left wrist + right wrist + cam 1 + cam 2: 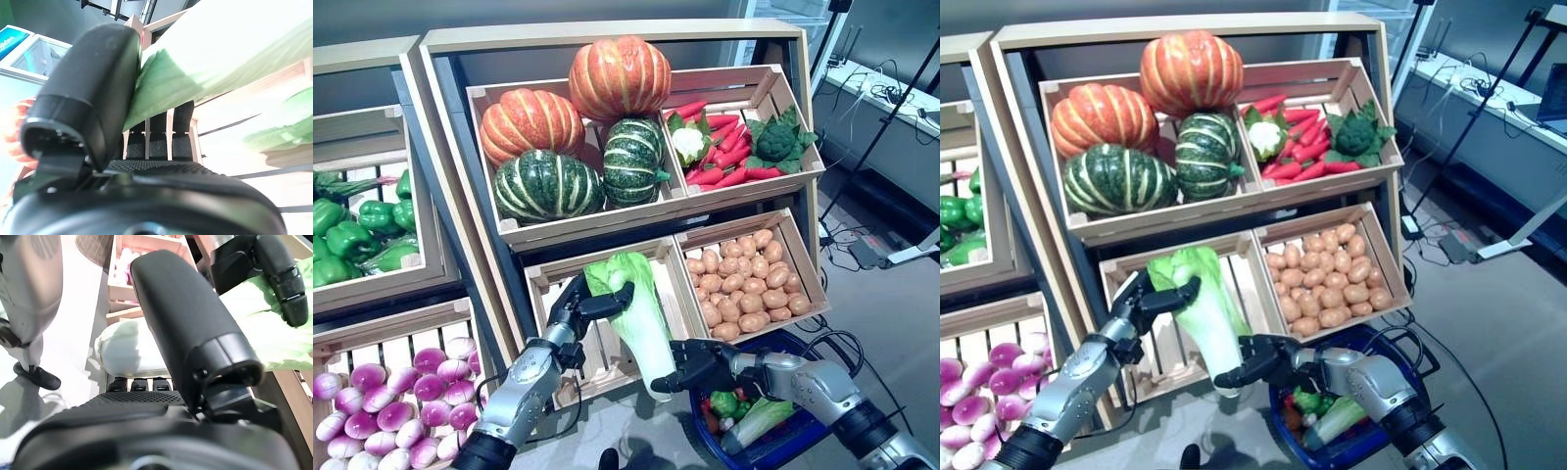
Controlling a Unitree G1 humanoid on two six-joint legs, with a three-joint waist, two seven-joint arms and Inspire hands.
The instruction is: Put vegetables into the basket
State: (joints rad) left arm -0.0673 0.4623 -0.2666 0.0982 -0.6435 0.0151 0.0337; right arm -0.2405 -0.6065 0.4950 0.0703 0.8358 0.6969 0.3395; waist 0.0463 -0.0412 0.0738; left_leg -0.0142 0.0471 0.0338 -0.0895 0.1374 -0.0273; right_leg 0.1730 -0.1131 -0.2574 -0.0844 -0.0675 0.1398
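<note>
Here the left hand's fingers clasp the pale, green-leafed cabbage (636, 318); the right hand (697, 367) is open at its base.

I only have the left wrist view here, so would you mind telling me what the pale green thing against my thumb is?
Observer: It is a napa cabbage, leafy end up, gripped near the top by the left hand.
Operator: Is the right hand involved?
Observer: Yes, the right hand is open at its white base.
Operator: Where is the basket?
Observer: The blue basket sits on the floor below the right hand, already holding some vegetables.
Operator: What is behind the cabbage?
Observer: A slatted wooden crate beside a crate of potatoes.
</note>
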